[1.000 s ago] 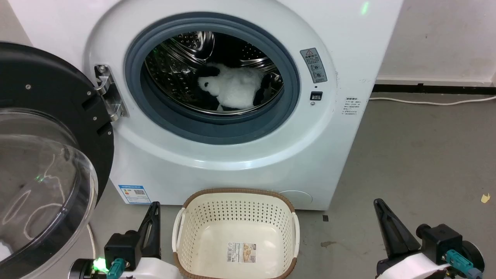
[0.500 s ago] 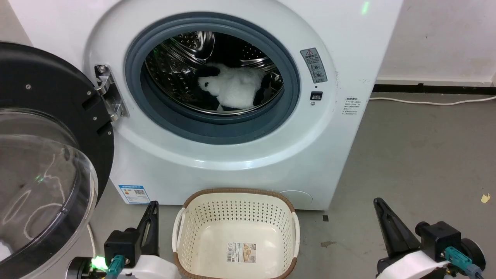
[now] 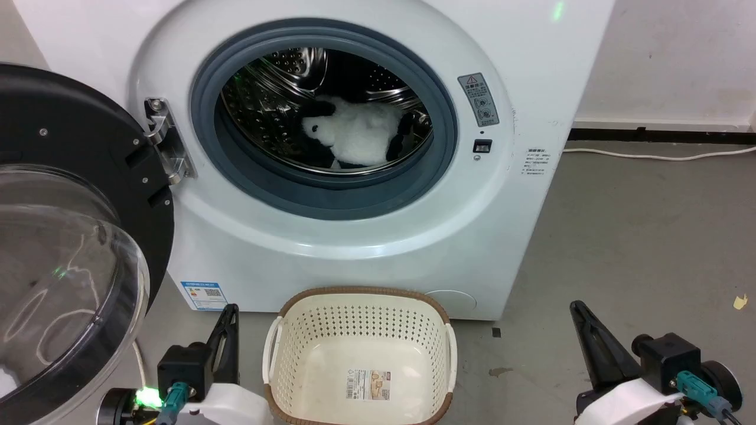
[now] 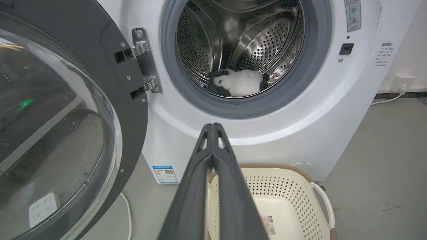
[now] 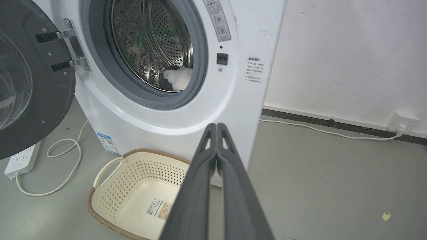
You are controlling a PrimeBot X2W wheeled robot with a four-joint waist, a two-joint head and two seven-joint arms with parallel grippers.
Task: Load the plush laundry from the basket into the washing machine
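Observation:
The plush laundry point(image 3: 357, 137), a white panda-like toy with black patches, lies inside the steel drum of the washing machine point(image 3: 514, 236), whose black-framed door point(image 3: 65, 236) stands swung open at the left. On the floor in front sits the cream basket point(image 3: 360, 295) with only a sticker on its bottom. My left gripper point(image 3: 231, 309) is low at the basket's left, shut with nothing in it point(image 4: 212, 126). My right gripper point(image 3: 576, 307) is low at the right, also shut on nothing point(image 5: 216, 125). The toy point(image 4: 238, 83) shows in the left wrist view and partly point(image 5: 178, 78) in the right wrist view.
A white power strip point(image 5: 21, 161) with a looped cable point(image 5: 63, 156) lies on the floor under the open door. A white cord point(image 3: 655, 156) runs along the wall base at the right. Grey floor stretches to the right of the washer.
Both grippers have barely moved in the head view. The toy, basket and door have stayed still.

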